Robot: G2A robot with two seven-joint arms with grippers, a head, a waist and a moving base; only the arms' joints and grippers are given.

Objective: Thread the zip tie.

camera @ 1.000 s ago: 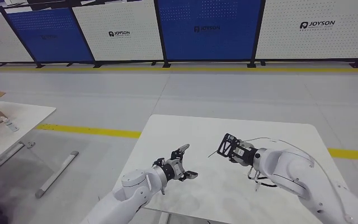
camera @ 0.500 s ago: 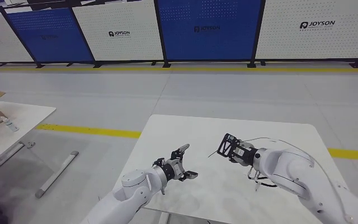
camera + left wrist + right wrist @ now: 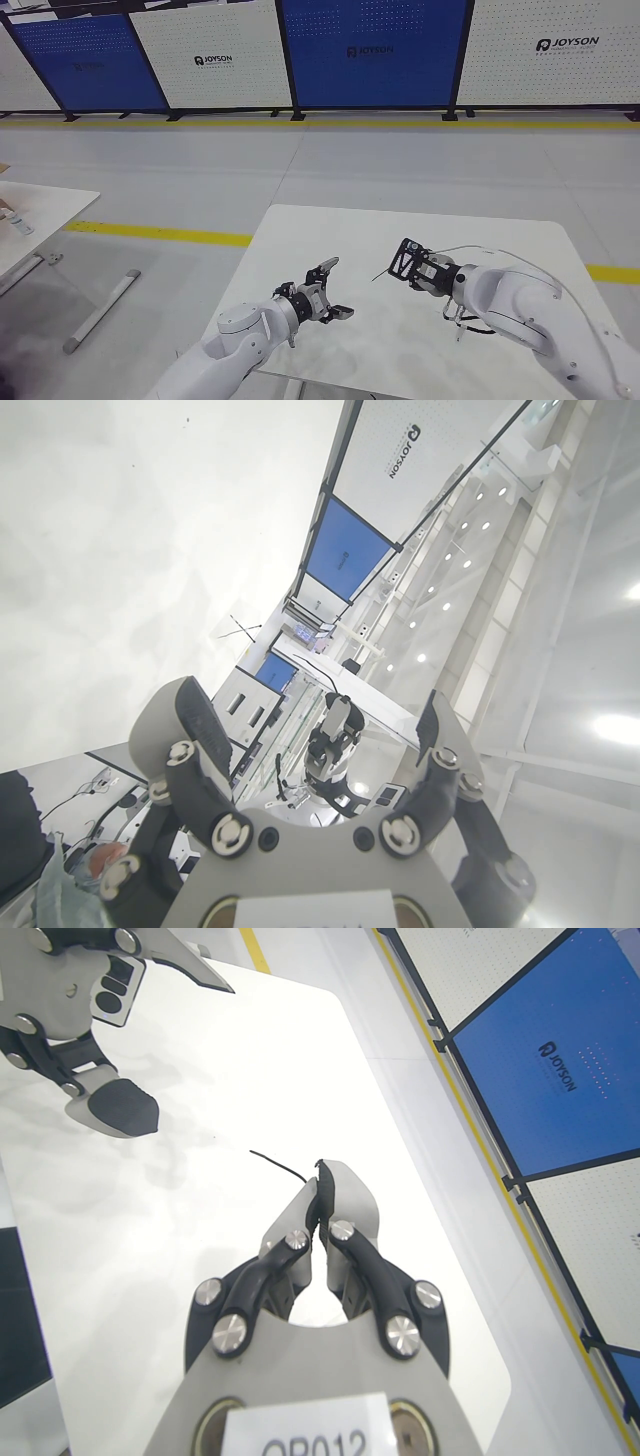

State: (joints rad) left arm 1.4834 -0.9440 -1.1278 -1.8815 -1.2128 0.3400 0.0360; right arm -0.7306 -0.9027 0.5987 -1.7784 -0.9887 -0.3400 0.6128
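One end of the zip tie (image 3: 277,1165) is hidden between the pressed-together pads of the right gripper (image 3: 319,1180); a long, thin black tail pokes out. Its head, perhaps clamped inside, cannot be made out.

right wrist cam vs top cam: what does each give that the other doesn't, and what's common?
Right wrist view: close up, the right gripper has its jaws shut on the zip tie. The tie's thin black tail pokes out toward the left gripper.
Top view: both arms together over the table, plus a second table off to the left arm's side.
Both: the white table, the left gripper's jaws open and empty, and the blue and white panels behind.
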